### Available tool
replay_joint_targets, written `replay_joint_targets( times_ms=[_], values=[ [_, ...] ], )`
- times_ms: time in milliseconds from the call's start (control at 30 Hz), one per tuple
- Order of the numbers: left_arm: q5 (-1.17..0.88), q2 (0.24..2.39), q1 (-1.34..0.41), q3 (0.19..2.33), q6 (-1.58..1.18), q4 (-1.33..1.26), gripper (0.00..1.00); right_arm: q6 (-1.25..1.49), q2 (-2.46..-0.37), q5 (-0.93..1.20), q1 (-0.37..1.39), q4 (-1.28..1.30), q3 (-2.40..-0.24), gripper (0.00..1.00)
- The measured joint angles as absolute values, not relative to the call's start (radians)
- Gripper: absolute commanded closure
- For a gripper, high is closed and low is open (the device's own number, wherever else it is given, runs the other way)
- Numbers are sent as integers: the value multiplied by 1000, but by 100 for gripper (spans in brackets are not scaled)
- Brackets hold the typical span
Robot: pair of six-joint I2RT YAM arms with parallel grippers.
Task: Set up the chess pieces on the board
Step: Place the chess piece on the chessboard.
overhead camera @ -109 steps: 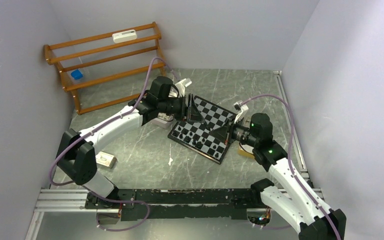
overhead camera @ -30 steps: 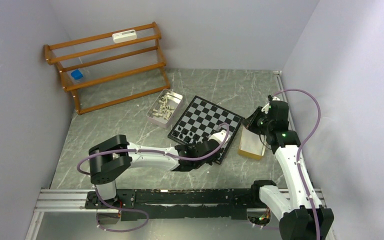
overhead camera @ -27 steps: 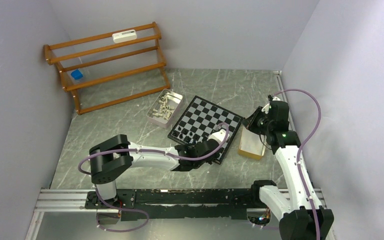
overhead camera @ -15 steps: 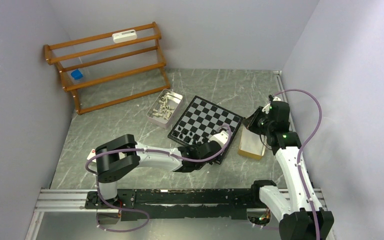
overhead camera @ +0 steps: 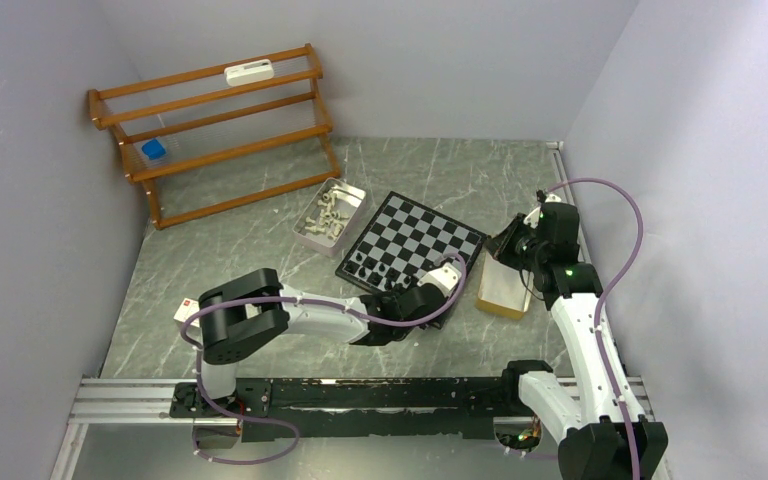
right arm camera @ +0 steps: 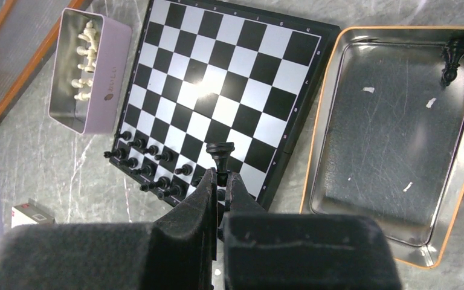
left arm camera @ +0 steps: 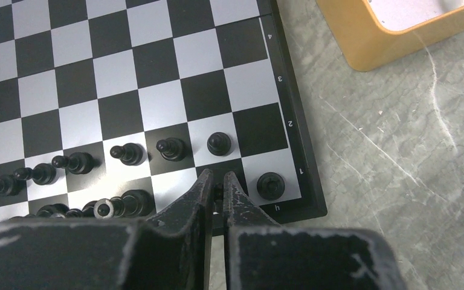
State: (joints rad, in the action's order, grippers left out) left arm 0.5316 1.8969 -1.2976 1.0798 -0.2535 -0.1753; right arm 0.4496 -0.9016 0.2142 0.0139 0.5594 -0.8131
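Left gripper (left arm camera: pixel 219 179) has crept further over near-right corner of flat black-and-white checked chessboard (overhead camera: pixel 412 240); fingers narrow, whether holding anything cannot tell. Tiny black chess pieces (left arm camera: pixel 127 154) line board's two near rows. Right gripper (right arm camera: pixel 220 176), just right of board, now still, pinches one black piece (right arm camera: pixel 220 150). Black side judged nearly set.

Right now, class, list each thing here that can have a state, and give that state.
left gripper: shut to a slit, any grip hidden
right gripper: shut on the held black piece
board: flat, black pieces partly filling two edge rows
orange tin: open, lone black piece in one corner
lavender tin: open, white pieces inside
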Motion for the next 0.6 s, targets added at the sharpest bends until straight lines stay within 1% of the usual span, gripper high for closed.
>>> replay_joint_targets(
  times_ms=[133,200,467,600],
  values=[
    [545,1909,-1298,1089,-249,-179,79,448,-902,215,14,560,-813,100],
    [546,1913,-1298,1091,-249,-179,72,448,-902,218,14,560,-813,100],
    [549,1916,-1298,1097,-264,-134,66,448,-902,229,14,570,-813,100],
    [559,1897,-1298,1097,-273,-121,61,448,-902,238,14,570,-813,100]
  ],
)
